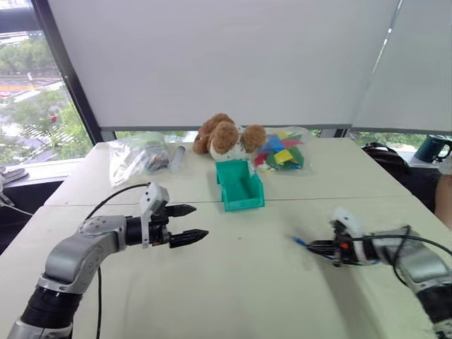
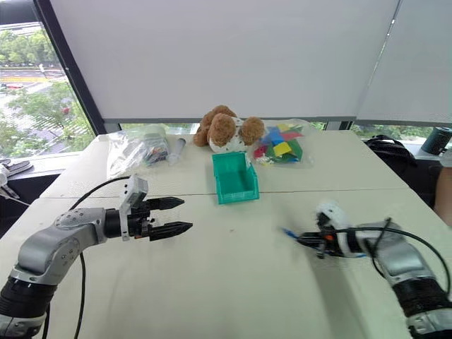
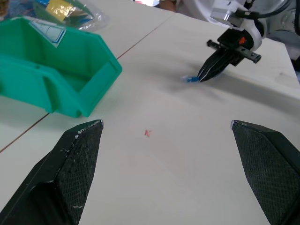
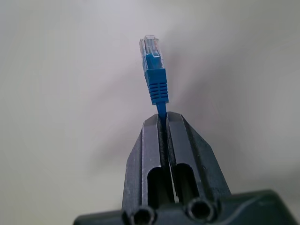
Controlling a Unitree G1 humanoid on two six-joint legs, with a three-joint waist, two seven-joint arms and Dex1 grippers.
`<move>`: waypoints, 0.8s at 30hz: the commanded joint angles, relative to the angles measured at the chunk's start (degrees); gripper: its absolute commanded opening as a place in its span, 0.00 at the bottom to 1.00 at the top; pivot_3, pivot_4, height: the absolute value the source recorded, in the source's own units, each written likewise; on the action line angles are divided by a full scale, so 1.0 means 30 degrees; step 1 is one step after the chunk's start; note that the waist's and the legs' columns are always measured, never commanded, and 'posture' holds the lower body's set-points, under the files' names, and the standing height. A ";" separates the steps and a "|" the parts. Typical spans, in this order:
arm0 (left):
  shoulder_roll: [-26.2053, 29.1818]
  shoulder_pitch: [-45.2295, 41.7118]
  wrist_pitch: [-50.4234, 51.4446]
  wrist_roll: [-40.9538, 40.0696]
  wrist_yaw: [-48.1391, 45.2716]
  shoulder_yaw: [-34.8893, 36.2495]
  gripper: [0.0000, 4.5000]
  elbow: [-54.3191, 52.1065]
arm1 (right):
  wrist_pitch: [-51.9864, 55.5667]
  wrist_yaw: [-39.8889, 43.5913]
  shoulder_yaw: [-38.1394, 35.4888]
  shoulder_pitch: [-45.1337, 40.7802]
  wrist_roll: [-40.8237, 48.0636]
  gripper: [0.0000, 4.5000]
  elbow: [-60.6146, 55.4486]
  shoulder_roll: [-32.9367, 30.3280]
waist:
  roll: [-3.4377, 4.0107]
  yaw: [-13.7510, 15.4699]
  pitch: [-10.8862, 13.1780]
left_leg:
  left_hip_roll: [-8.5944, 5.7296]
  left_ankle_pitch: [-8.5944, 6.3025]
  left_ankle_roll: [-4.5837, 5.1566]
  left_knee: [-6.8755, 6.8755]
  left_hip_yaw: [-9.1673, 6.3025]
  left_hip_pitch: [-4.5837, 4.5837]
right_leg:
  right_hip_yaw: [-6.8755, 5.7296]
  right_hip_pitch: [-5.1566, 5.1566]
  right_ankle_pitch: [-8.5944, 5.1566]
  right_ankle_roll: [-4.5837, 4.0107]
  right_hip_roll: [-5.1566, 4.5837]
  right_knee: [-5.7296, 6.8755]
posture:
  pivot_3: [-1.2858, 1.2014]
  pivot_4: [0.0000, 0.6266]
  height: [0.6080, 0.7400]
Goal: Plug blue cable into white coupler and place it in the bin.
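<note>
My right gripper [image 4: 163, 117] is shut on the blue cable [image 4: 154, 79], whose clear-tipped plug sticks out past the fingertips. It is low over the table at the right [image 1: 311, 246] and points left. My left gripper [image 1: 200, 222] hovers at the left, open and holding nothing, with its fingers [image 3: 75, 159] wide apart and aimed toward the right gripper [image 3: 202, 77]. The teal-green bin [image 1: 240, 187] stands at mid-table beyond both grippers, with nothing visible inside. The white coupler is out of view.
A brown teddy bear [image 1: 226, 135] lies behind the bin. Beside it are a clear bag of coloured pieces [image 1: 282, 152] on the right and another clear bag [image 1: 138, 155] at the back left. A dark mug [image 1: 434, 148] stands off the table at the far right.
</note>
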 commanded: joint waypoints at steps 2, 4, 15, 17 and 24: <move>0.0237 -0.0441 -0.0391 0.0098 -0.0459 0.0168 1.00 -0.0141 | 0.1019 0.0261 0.2450 -0.2000 -0.0005 0.01 -0.2112 0.2129 | -0.0004 0.0064 0.0000 | 0.0000 0.0000 -0.0001 -0.0009 -0.0016 0.0000 | -0.0007 -0.0002 0.0000 0.0000 0.0004 -0.0001 | 0.52 0.24 1.00; 0.0561 -0.0405 -0.0908 0.0775 -0.0992 -0.0411 1.00 -0.0126 | 0.0125 0.0433 0.4128 -0.2900 -0.1249 0.01 -0.0947 0.3239 | -0.0004 0.0115 0.0001 | -0.0001 -0.0001 -0.0001 -0.0012 -0.0019 -0.0006 | -0.0009 -0.0002 -0.0001 0.0000 0.0003 -0.0004 | 0.52 0.24 1.00; 0.0662 -0.0815 -0.3074 0.2808 -0.3641 -0.2761 1.00 0.0987 | -0.4385 0.1534 0.7533 -0.5300 -0.5150 0.12 0.4424 0.4863 | -0.0001 0.0131 0.0005 | -0.0042 -0.0001 -0.0002 0.0006 -0.0010 -0.0038 | 0.0000 -0.0003 -0.0006 -0.0010 -0.0028 -0.0024 | 0.52 0.24 1.00; 0.0435 -0.1011 -0.3696 0.3316 -0.4305 -0.3503 1.00 0.1601 | -0.3967 0.1805 0.7107 -0.5367 -0.4900 0.27 0.3870 0.4750 | -0.0001 0.0125 0.0005 | -0.0040 -0.0001 -0.0002 0.0004 -0.0010 -0.0030 | 0.0000 -0.0003 -0.0005 -0.0010 -0.0022 -0.0013 | 0.52 0.24 1.00; -0.0889 -0.1885 -0.6181 0.5291 -0.5714 -0.5383 1.00 0.4762 | -0.1095 0.1093 0.4386 -0.3973 -0.3530 0.99 -0.1241 0.3121 | 0.0006 0.0184 0.0010 | -0.0039 -0.0001 -0.0002 0.0002 -0.0012 -0.0080 | -0.0004 -0.0054 -0.0002 -0.0002 -0.0024 -0.0006 | 0.52 0.24 1.00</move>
